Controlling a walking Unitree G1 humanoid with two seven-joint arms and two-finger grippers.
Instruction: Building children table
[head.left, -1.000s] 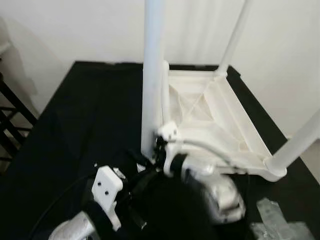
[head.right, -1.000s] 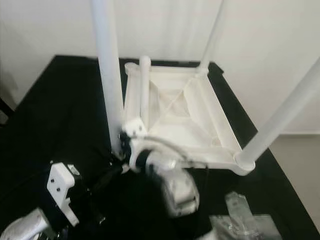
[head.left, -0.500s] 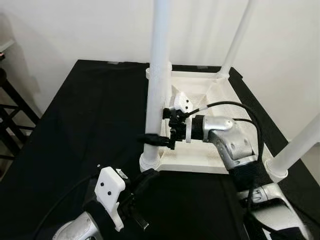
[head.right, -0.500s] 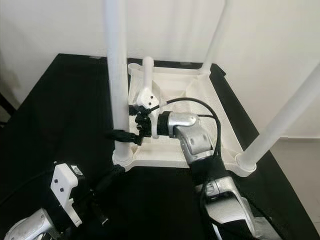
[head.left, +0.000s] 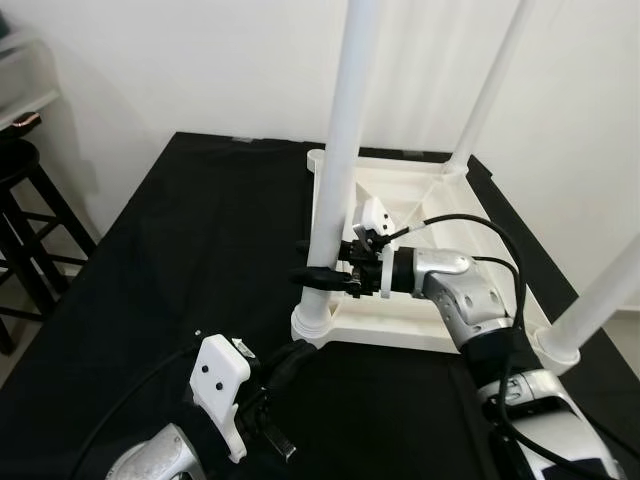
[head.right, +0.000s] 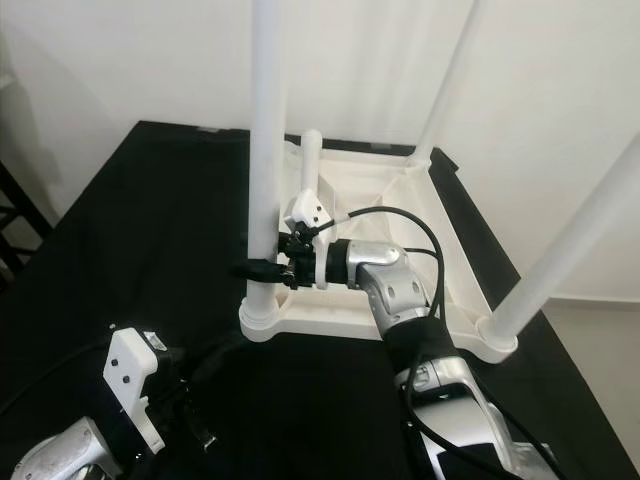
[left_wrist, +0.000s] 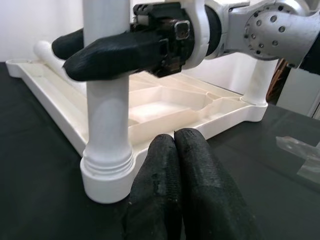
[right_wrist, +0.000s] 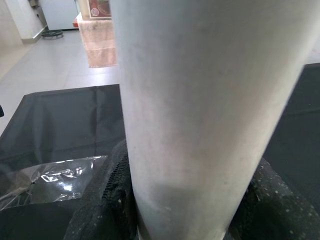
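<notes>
Raised slightly since half a second ago, the right gripper (head.left: 312, 272) is clamped around the near table leg (head.left: 337, 165), just above its socket on the upturned tabletop (head.left: 420, 300) (the camera has shifted too). Below it, the left gripper (left_wrist: 175, 142) is held closed.

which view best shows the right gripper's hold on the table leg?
Left wrist view: the right gripper clasps the near leg just above its threaded base, seen side-on. Eye views show the same grip from above, smaller. Right wrist view shows the leg's surface close up.
</notes>
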